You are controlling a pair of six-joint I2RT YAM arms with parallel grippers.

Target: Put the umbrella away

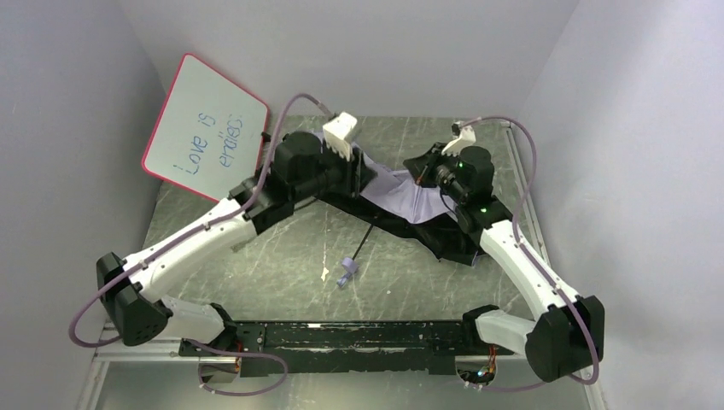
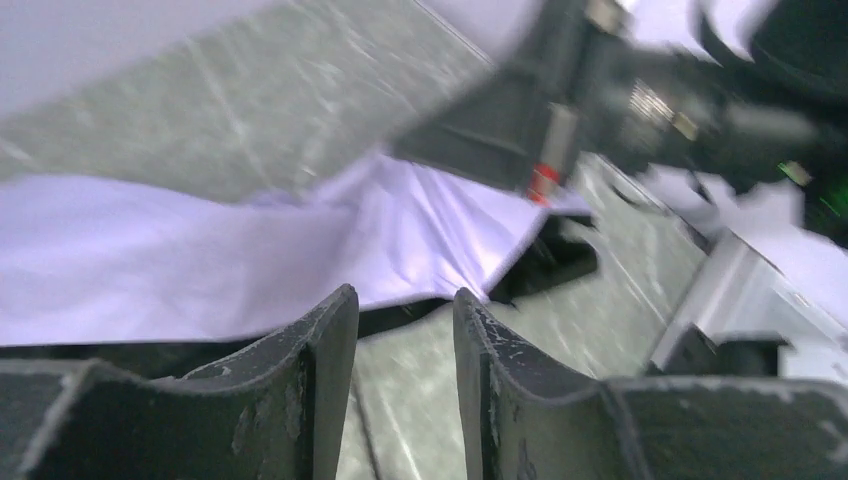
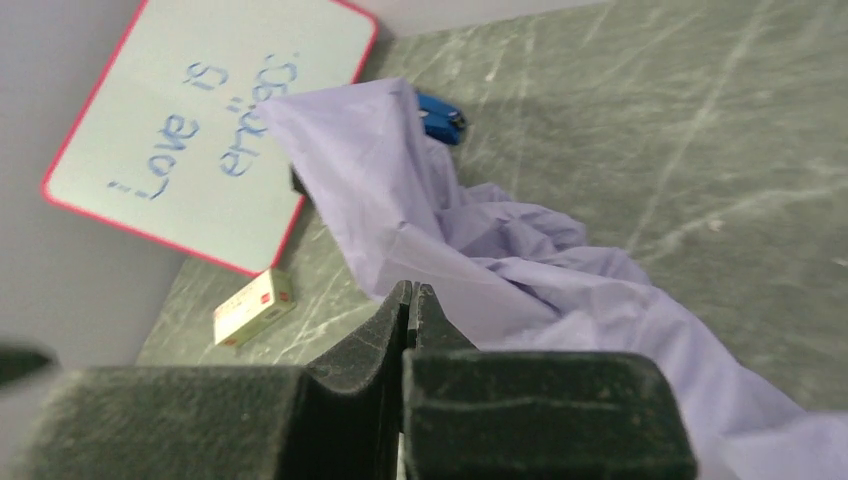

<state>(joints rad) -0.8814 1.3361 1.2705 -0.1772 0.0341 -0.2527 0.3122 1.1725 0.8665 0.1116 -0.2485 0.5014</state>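
The umbrella [image 1: 401, 195] lies collapsed in the middle of the table, lilac canopy on top and black fabric [image 1: 435, 235] spread toward the right arm. Its thin shaft runs down to the small lilac handle [image 1: 346, 272]. My left gripper [image 1: 369, 175] hovers at the canopy's left edge. In the left wrist view it [image 2: 405, 300] is open, with the thin shaft and table showing between the fingers and lilac fabric [image 2: 200, 250] just beyond. My right gripper [image 1: 424, 173] sits at the canopy's right side. In the right wrist view it [image 3: 412, 290] is shut, its tips against crumpled lilac fabric [image 3: 480, 250]; no fabric shows between them.
A red-framed whiteboard [image 1: 205, 128] leans against the back left wall. A small cream box [image 3: 253, 305] lies below the whiteboard [image 3: 210, 120]. A blue object [image 3: 440, 118] peeks out behind the raised canopy. Walls close in on three sides.
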